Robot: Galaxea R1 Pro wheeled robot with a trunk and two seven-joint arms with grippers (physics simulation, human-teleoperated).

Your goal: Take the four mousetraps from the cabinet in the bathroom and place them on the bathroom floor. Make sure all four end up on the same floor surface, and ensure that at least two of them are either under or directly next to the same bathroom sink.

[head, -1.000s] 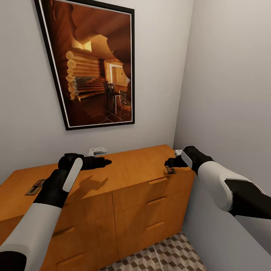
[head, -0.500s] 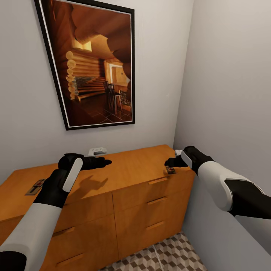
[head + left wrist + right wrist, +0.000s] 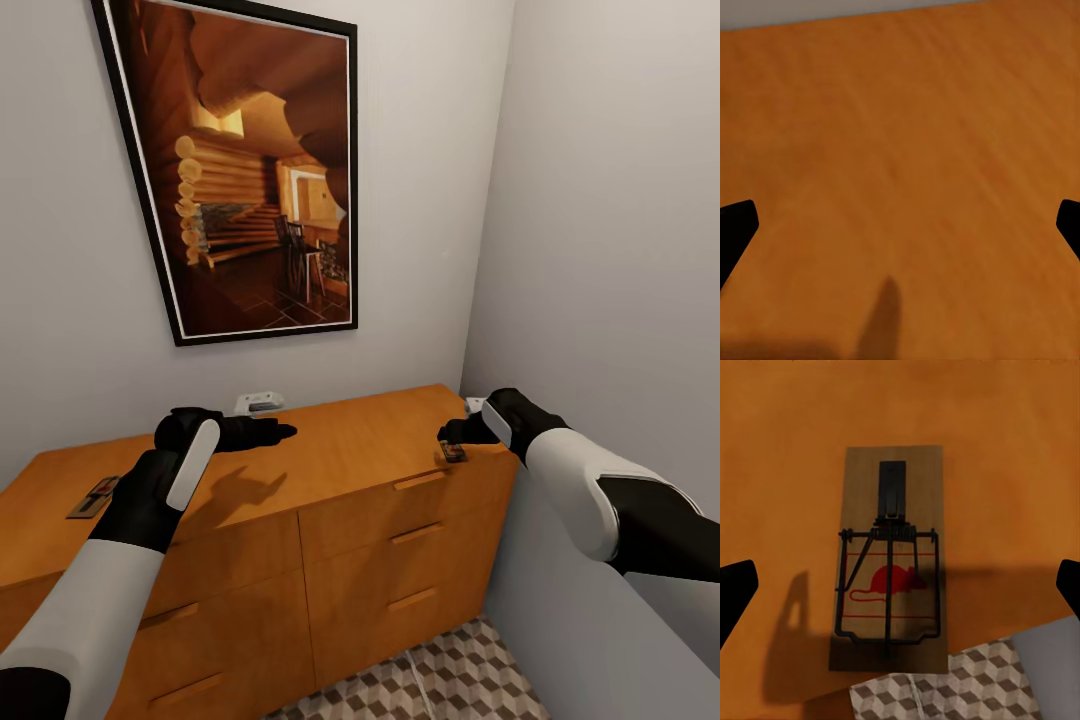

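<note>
Both claws wide open, empty; mousetrap [image 3: 889, 559] below right claw [image 3: 900, 585]

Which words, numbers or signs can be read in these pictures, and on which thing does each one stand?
No words or numbers can be read.
The mousetrap at the cabinet edge bears a red mouse figure and red lines, no lettering.
The mousetrap at the far left is too small to tell.

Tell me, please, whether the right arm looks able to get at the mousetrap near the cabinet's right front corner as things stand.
Probably yes. The right gripper hangs open right above the mousetrap, which lies flat on the cabinet top between the spread fingertips. Nothing lies between them. The trap sits close to the edge, so a careless push could tip it off.
</note>
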